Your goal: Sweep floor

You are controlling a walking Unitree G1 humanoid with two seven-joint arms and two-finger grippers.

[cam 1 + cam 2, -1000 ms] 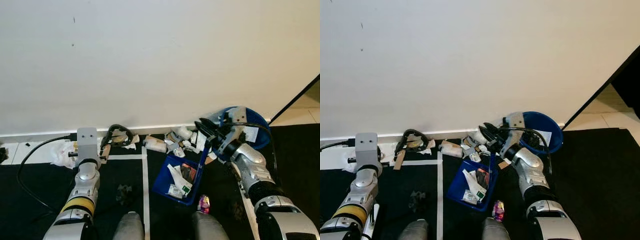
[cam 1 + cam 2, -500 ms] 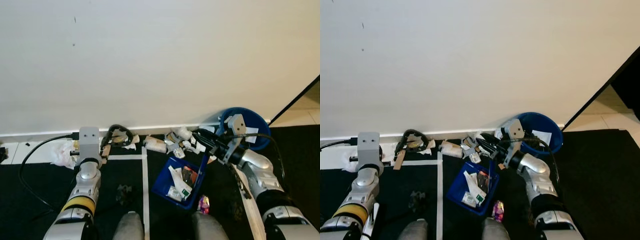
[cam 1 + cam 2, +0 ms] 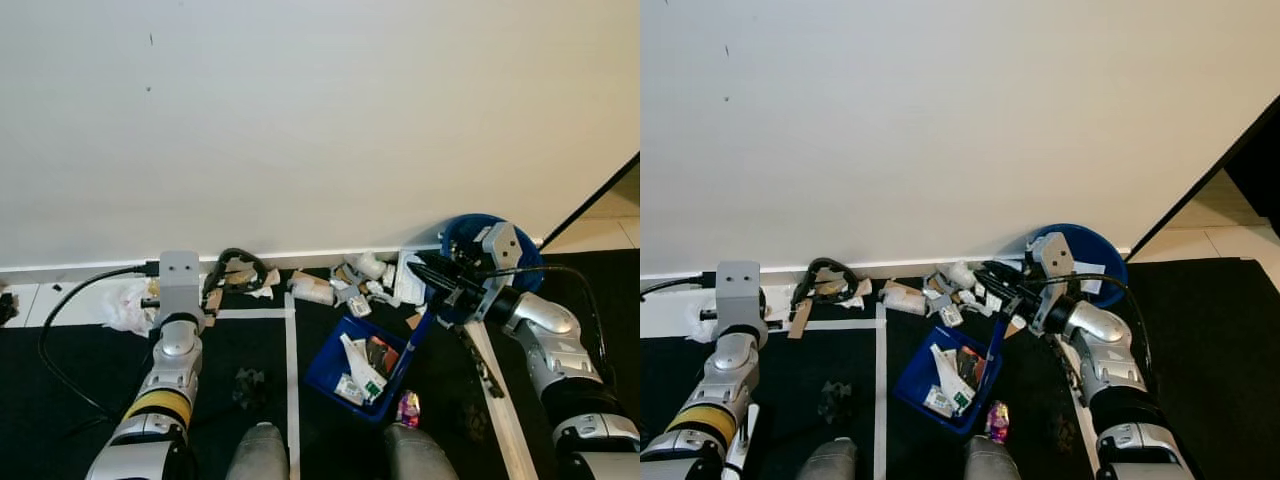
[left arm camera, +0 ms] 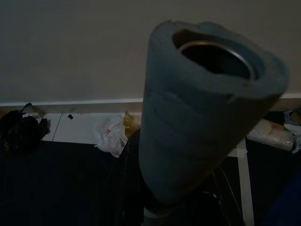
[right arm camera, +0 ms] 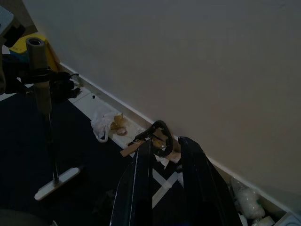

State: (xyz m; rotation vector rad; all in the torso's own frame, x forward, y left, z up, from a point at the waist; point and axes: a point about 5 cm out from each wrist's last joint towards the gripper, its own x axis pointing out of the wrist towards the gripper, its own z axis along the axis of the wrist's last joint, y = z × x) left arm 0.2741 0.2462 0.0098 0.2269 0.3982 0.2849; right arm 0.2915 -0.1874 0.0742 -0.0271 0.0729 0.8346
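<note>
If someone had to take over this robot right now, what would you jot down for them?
Right gripper holds the blue dustpan by its upright handle. The dustpan sits on the dark floor with some scraps already inside.
Left gripper is wrapped around the broom's grey handle; the broom head rests on the floor.
Left to do: litter lies along the wall, a pink wrapper near the feet, a white bag at left.

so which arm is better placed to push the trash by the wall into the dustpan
Left. Its gripper holds the broom handle, with the broom head on the floor. The right gripper is busy holding the blue dustpan below the litter pile.
</note>
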